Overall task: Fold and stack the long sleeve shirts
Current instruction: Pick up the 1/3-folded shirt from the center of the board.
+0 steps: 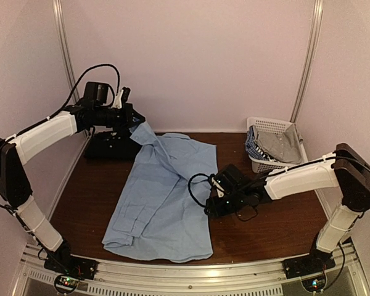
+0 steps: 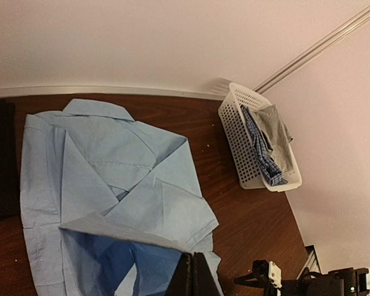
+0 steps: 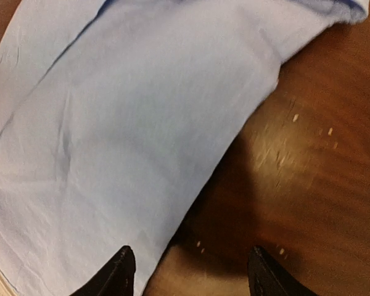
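Blue cotton covers most of the middle of the brown table (image 1: 283, 228). The light blue shirt (image 1: 163, 197) lies roughly flat, hem towards the arms' bases and collar towards the back wall, with one sleeve apparently laid inward across the body.

The other sleeve's cuff end is lifted, pinched in the left gripper (image 1: 134, 125), whose jaws are closed tight on the cloth. From that wrist I see the fabric rising like a tent to the black tips. Beneath that arm a dark flat bundle (image 1: 108, 148) lies beside the far end of the shirt's left edge. I take it for the black shirt, though it is too dark to make out.

The right gripper (image 1: 209, 200) sits low at the shirt's right edge, jaws parted and holding nothing. One of its fingers (image 3: 120, 274) hangs over the blue cloth and the other over bare wood, so the edge runs between them. A white basket (image 1: 268, 123) holding a checked and a grey garment stands in the far right corner, well apart.

My reading is that the blue shirt's fold is in its early part, with no stack begun. Next the right claw needs to drop onto that edge and close on every layer, so both arms can carry the cloth across together. A one-sided pull would likely drag the shirt askew.
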Tool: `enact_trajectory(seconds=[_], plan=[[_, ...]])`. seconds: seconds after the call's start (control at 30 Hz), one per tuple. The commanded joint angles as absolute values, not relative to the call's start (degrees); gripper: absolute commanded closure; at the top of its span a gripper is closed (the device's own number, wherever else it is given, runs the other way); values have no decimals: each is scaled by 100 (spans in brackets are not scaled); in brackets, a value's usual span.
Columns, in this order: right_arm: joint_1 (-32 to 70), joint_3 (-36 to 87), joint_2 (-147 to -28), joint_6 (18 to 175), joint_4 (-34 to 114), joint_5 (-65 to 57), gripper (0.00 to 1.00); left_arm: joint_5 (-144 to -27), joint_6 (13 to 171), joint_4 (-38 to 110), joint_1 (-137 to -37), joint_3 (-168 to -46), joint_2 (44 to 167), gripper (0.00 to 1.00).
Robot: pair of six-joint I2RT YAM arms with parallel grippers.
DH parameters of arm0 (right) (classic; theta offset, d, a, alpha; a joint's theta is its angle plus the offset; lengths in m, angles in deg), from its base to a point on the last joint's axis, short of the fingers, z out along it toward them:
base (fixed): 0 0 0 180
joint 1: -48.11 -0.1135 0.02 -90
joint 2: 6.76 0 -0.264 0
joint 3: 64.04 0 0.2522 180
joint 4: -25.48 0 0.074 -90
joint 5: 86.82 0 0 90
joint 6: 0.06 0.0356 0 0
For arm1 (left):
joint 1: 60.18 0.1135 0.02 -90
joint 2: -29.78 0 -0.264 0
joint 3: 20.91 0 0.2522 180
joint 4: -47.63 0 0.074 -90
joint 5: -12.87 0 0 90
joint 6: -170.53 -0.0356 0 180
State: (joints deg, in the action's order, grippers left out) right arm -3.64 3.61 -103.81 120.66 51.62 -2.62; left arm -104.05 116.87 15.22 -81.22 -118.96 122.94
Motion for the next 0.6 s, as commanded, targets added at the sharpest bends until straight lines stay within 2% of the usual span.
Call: enact_trajectory(seconds=[0.0, 0.2, 0.27, 0.37, 0.57], plan=[[-993, -183, -9767, 13287, 5284, -153, 37, -10407, 11348, 1342, -8092, -12212, 12356, 100], [-2041, -500, -9544, 14459, 5358, 38, 41, -10417, 11238, 1292, -8092, -12332, 12247, 100], [-2287, -518, -9580, 14780, 5356, 56, 45, -10391, 11207, 1287, -8092, -12360, 12203, 100], [-2524, -587, -9623, 15232, 5314, 82, 51, -10358, 11160, 1299, -8092, -12420, 12192, 100], [-2780, -662, -9738, 15765, 5185, 120, 58, -10416, 11125, 1389, -8092, -12541, 12236, 100]])
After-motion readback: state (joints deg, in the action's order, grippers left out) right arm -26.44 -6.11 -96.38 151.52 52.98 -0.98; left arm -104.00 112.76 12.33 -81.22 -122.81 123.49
